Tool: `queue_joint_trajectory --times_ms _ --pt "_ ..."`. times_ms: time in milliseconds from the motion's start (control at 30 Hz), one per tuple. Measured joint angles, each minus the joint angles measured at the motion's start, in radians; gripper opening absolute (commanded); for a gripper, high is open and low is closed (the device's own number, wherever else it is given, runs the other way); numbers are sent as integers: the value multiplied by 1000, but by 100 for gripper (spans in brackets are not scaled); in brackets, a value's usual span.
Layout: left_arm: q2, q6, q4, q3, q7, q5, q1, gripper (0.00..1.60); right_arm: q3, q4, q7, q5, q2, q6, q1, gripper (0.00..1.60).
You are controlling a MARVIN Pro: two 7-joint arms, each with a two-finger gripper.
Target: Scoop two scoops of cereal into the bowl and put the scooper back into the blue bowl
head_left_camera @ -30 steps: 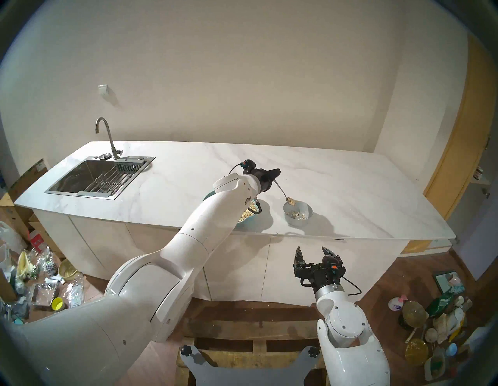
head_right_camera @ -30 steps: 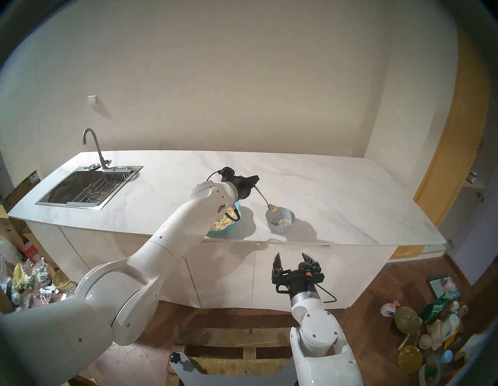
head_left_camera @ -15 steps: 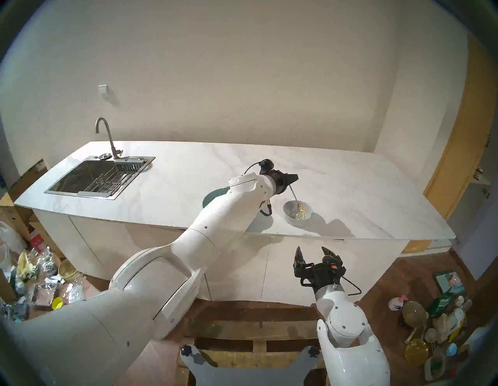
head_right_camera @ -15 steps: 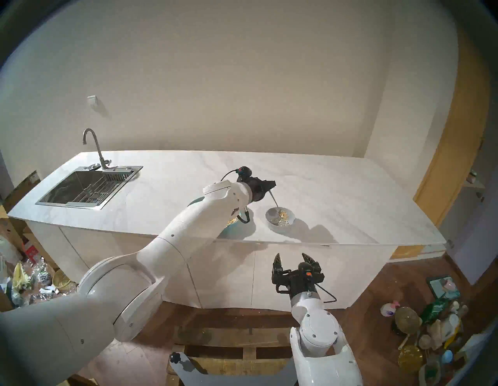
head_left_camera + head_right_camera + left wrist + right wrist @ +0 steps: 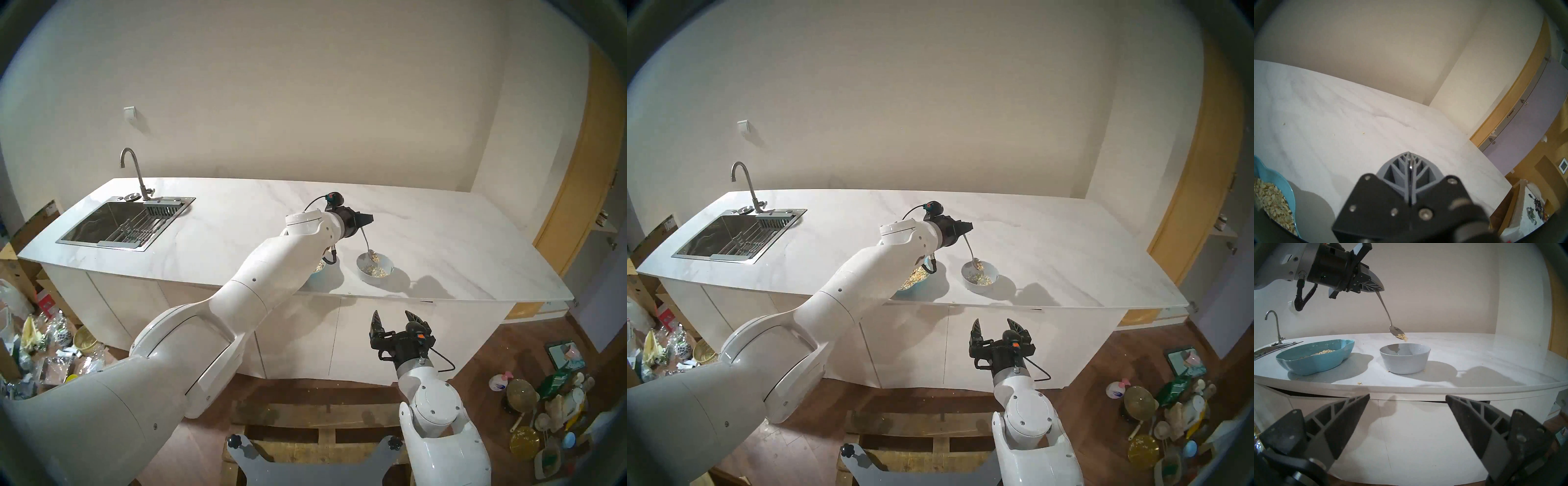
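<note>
Steel spoon hangs tilted from the left gripper, whose fingers are clamped together on its handle tip, so the spoon's bowl end sits just above the grey-white bowl and the last oat flakes slide off into it. Left of that bowl, well apart, the blue scalloped bowl keeps the oat supply. Below the desk edge, the right gripper idles, its fingers apart and empty.

no legible text, labels, signs
</note>
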Motion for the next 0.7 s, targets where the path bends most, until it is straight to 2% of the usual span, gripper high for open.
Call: queue_joint_trajectory --times_ms 367,467,700 --pt "17 -3 -53 15 35 20 9 0 0 0 0 0 0 0 0 160" --pt "7 -10 -66 -26 63 10 25 0 0 0 0 0 0 0 0 160" --pt "-17 -26 -123 -169 166 -42 104 0 0 0 0 0 0 0 0 160"
